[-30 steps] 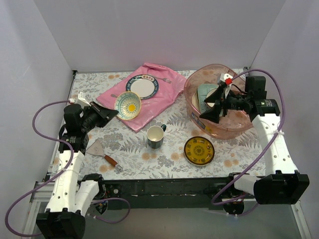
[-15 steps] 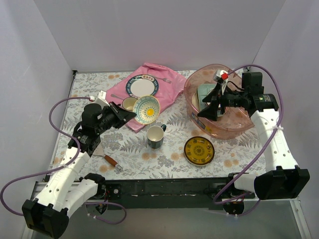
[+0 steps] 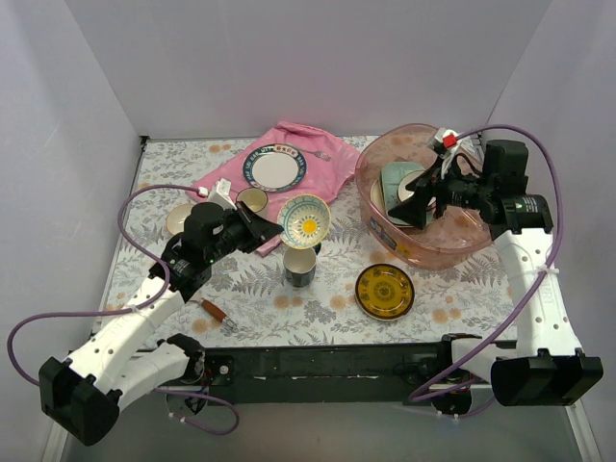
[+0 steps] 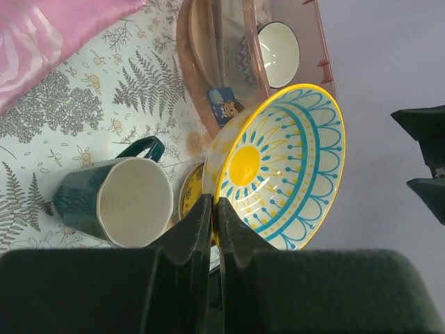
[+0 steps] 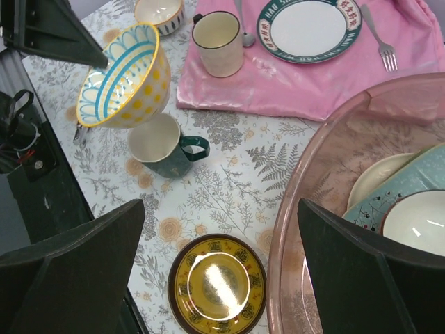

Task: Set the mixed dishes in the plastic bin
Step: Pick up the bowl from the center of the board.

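Note:
My left gripper (image 3: pixel 277 231) is shut on the rim of the patterned bowl (image 3: pixel 306 221), which hangs tilted just above the dark mug (image 3: pixel 300 266). In the left wrist view the fingers (image 4: pixel 201 223) pinch the bowl (image 4: pixel 281 167) over the mug (image 4: pixel 115 202). The yellow dark-rimmed plate (image 3: pixel 385 291) lies in front of the pink plastic bin (image 3: pixel 433 256). The bin holds a pale green tray (image 5: pixel 424 174) and a cream bowl (image 5: pixel 417 223). My right gripper (image 3: pixel 414 204) is open and empty above the bin's near-left part. A white plate (image 3: pixel 274 166) lies on the pink cloth (image 3: pixel 318 178).
A cream mug (image 3: pixel 252 200) with a spoon stands on the cloth's near edge, and a fork (image 5: pixel 381 38) lies beside the plate. A small bowl (image 3: pixel 178 219) sits at the left. The spatula's handle (image 3: pixel 217 313) shows under my left arm.
My left arm carried the patterned bowl rightward from the cloth's edge to above the dark mug. My right gripper drew back a little to the right over the bin.

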Motion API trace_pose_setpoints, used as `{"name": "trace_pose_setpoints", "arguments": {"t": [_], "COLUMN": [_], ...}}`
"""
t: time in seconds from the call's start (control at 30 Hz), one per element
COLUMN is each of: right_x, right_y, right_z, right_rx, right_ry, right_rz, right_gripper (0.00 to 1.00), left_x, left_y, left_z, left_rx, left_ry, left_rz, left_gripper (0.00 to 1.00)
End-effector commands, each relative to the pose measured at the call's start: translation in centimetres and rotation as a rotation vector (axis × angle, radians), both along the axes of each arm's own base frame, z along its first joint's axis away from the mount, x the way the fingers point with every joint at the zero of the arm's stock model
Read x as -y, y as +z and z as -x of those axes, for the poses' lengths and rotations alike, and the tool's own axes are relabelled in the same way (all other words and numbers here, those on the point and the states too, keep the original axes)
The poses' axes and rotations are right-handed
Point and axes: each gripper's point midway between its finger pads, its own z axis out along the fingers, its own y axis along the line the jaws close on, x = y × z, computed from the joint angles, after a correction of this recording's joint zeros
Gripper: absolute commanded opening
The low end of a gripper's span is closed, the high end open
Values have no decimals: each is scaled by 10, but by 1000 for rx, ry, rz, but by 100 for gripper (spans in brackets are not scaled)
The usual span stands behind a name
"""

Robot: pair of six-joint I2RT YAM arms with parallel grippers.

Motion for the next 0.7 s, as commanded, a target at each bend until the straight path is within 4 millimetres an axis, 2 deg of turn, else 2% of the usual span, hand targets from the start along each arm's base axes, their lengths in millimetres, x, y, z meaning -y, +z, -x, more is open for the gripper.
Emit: {"name": "trace_pose_setpoints", "arguments": {"t": [0.0,0.27,0.67], "right_x": [9,0,-3], "right_y": [10,6,-11], "right_z": [-9,2,5], "right_rx": [-4,-82,-181], "right_ry": [-87,-8,18], "right_rz": [-51,-126,-131], "right_gripper": [99,98,99], "left_x": [10,23,36], "left_y": [36,37,36], "left_z": [-6,-2,0], "left_rx": [104,114,118], "left_ry": [17,7,4], "left_rz": [50,34,18], "left_gripper": [0,0,0]}}
